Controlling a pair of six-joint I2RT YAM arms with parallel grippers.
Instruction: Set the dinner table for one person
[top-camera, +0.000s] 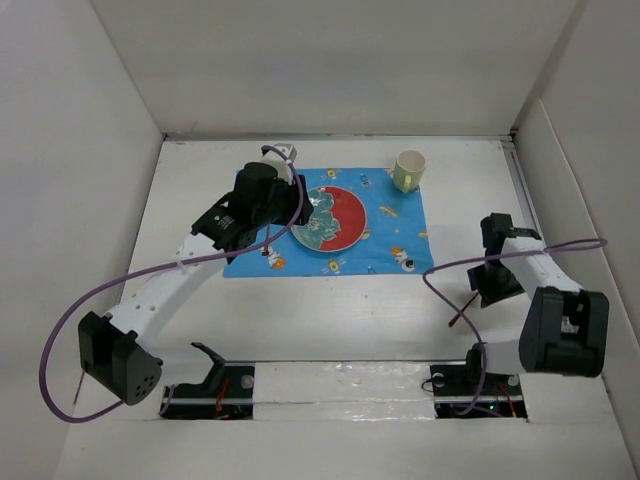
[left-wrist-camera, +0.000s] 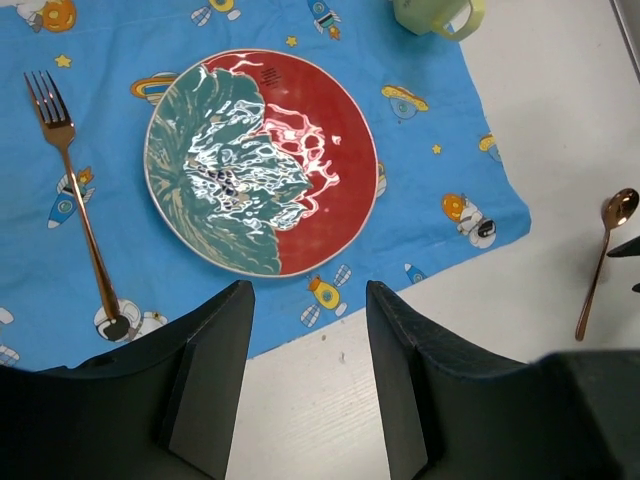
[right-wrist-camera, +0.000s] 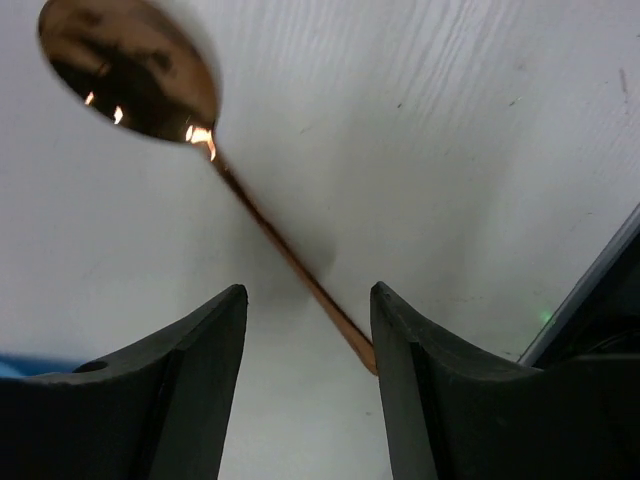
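While spoon (right-wrist-camera: 268, 232) lies flat on white tabletop (top-camera: 330, 310) beside blue mat (top-camera: 402, 218), right hand (right-wrist-camera: 308, 292) straddles its handle, spread, not gripping | left hand (left-wrist-camera: 308, 290) likewise spread | judged light, stiff, slick: pinch mid-handle.

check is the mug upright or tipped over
Upright: in the top view the mug stands on its base, its round open mouth facing up.

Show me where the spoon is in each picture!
Top external: spoon lies on the white table, right of centre.
Left wrist: at the far right edge.
Right wrist: slants from top left down into the right gripper.
Shared landmark: the blue mat, only a bottom-left sliver in the right wrist view.
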